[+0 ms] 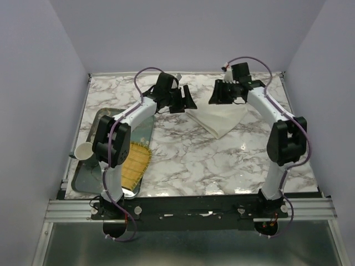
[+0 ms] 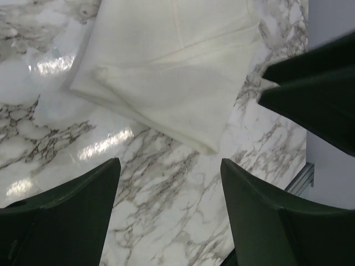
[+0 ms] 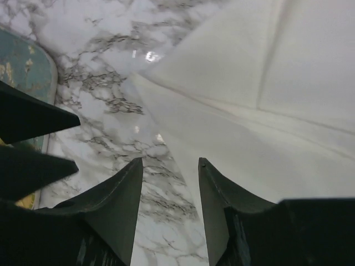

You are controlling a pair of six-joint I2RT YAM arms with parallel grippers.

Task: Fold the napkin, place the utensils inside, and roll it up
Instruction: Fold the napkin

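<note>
Well left of the napkin (image 1: 221, 119) sits the tray (image 1: 83, 176) with a yellow mat (image 1: 137, 162); I can't spot any utensil. My left gripper (image 2: 169, 166) hovers just off the napkin's left corner, jaws wide apart and empty. The napkin lies part-folded on the surface (image 1: 222, 160). My right gripper (image 3: 170, 162) hangs over its far edge, jaws parted and empty. I judge we're mid-fold. Next, I pinch an edge and carry it across.
</note>
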